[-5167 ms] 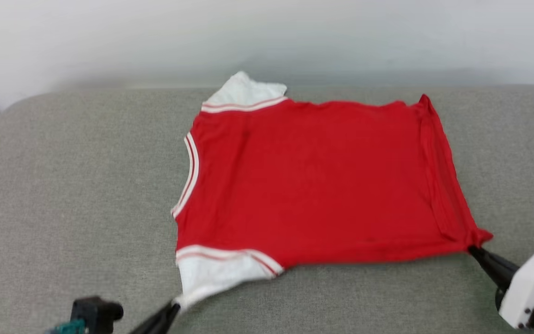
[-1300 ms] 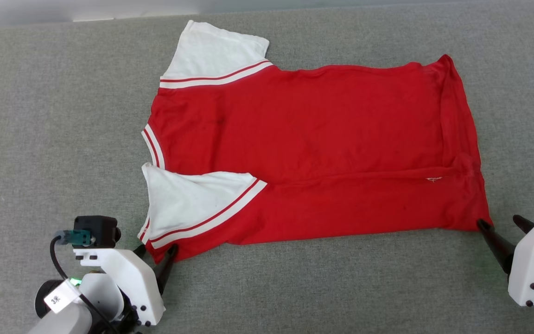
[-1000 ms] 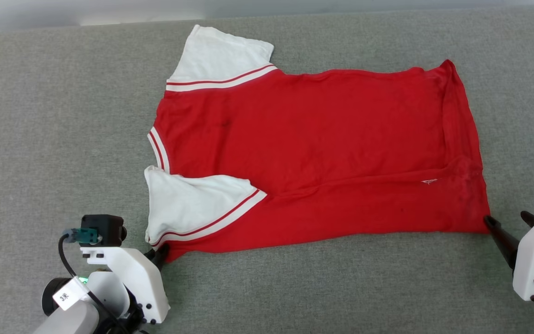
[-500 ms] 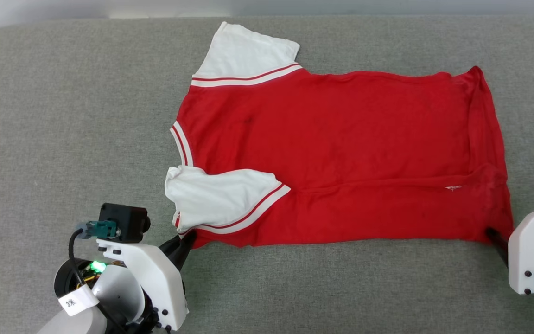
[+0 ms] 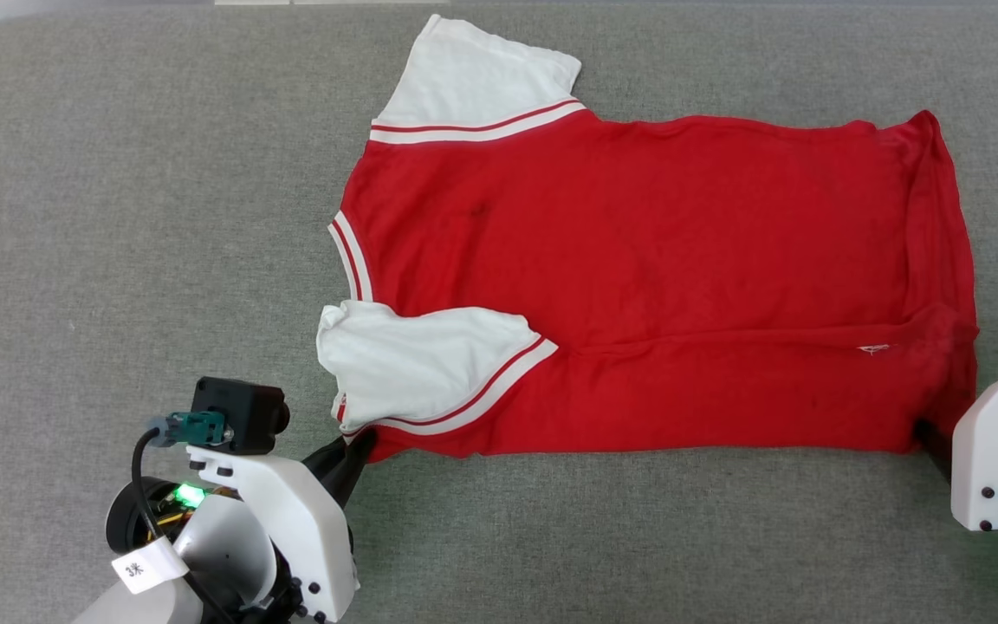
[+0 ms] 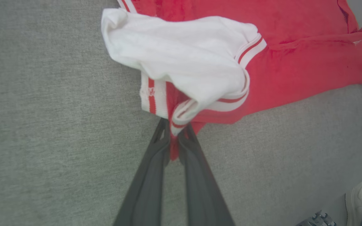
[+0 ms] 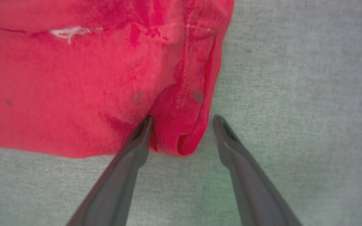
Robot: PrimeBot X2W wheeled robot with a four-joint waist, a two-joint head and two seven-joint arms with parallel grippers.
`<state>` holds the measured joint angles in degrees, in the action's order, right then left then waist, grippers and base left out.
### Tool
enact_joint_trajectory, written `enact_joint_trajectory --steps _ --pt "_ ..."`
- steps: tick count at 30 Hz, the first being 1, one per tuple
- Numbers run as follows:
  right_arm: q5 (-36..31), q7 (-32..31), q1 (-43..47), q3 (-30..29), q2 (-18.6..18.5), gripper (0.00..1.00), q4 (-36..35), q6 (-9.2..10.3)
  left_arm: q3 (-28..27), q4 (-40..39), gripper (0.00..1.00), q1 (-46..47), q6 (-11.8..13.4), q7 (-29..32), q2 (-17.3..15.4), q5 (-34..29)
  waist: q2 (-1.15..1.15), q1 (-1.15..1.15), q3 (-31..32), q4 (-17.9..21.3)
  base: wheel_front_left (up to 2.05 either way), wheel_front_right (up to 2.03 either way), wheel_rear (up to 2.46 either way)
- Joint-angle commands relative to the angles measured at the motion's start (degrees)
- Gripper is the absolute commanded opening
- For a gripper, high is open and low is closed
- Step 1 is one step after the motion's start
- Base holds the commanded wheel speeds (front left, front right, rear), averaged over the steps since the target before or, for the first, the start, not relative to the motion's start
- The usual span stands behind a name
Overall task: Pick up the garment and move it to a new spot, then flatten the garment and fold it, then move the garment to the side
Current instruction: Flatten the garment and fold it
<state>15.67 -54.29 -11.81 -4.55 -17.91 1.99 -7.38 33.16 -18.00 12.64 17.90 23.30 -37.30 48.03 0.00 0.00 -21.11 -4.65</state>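
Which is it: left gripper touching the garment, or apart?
Touching. The left wrist view shows the left gripper shut on the garment, with cloth pinched between its two fingers.

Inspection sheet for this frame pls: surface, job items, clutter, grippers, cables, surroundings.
Surface: grey fabric surface, even, no wrinkles seen.
Job's things: red shirt lying plain side up, near long edge folded over; near sleeve folded onto the body, far sleeve spread out.
Clutter: nothing seen.
Grippers: left gripper shut on the shirt's corner by the striped trim; right gripper open, straddling the hem corner.
Cables: black cable looped at the left wrist.
Surroundings: a person's shoe on the floor.
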Motion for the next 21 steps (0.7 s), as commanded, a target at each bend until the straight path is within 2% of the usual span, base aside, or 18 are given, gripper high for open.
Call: enact_joint_trajectory --steps 1,2,10,21 --pt "0.88 -0.96 1.13 2.68 2.02 0.36 3.28 -0.19 -0.06 0.15 0.0 0.52 0.1 -0.11 -0.15 0.0 0.0 0.0 -0.11 -0.07 0.0 0.0 0.0" --pt "1.06 -1.1 1.17 3.14 1.92 0.0 3.89 -0.19 -0.16 0.24 0.0 0.48 0.09 -0.09 -0.16 0.19 0.0 0.0 -0.14 -0.11 0.0 0.0 0.0" --pt "1.08 -0.05 0.06 3.36 -1.27 0.0 5.3 -0.08 -0.45 1.73 0.0 -0.58 -0.51 0.02 -0.73 1.16 0.0 0.0 1.41 0.16 0.0 0.0 0.0" --pt "2.88 -1.03 3.72 0.45 -5.83 0.0 -1.2 -0.07 0.11 2.99 0.0 -5.12 -0.41 1.01 -3.22 2.59 0.0 0.0 7.12 1.64 0.0 0.0 0.0"
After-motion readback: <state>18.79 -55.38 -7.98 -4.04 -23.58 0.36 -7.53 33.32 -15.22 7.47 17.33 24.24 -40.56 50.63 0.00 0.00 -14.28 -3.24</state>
